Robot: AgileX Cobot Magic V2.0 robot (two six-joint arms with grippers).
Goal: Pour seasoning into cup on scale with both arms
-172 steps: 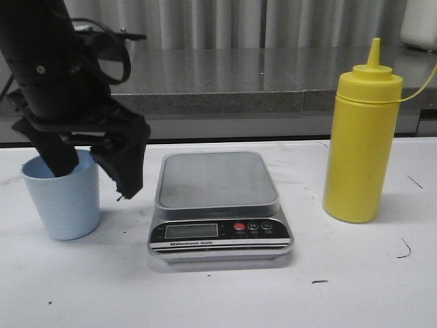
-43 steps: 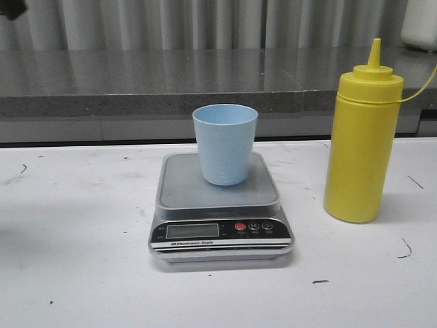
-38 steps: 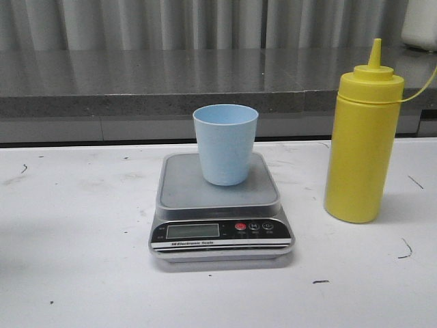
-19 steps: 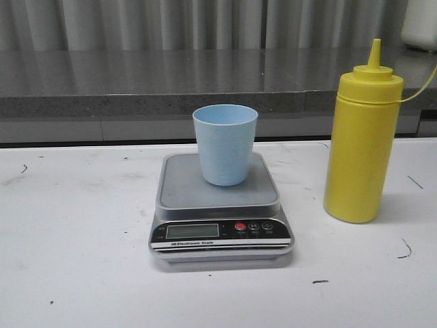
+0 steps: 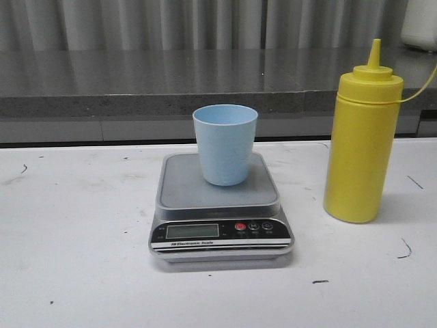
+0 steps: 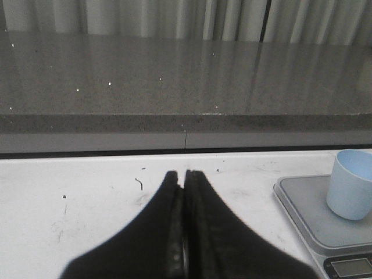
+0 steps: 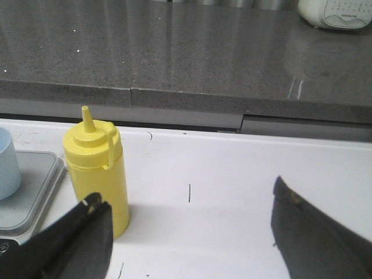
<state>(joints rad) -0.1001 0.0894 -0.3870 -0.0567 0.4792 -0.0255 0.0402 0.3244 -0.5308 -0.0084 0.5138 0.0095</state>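
Right wrist view: right hand (image 7: 189, 235) spread wide, left hand (image 6: 185, 224) pressed together. Take the tall yellow plastic squeeze bottle (image 7: 97, 168) mid-body; it likely flexes, so grip gently.

Scale (image 6: 325, 221) display cropped at frame edge; cup (image 7: 7, 164) half cut off

Right gripper (image 7: 189, 232) stood wide apart, holding nothing. Yellow bottle (image 7: 96, 171) upright on white table (image 7: 232, 174), just beside one finger (image 7: 70, 244). Scale (image 7: 26, 192) beside bottle, carrying blue cup (image 7: 7, 163). Grey counter (image 7: 203, 52) behind.
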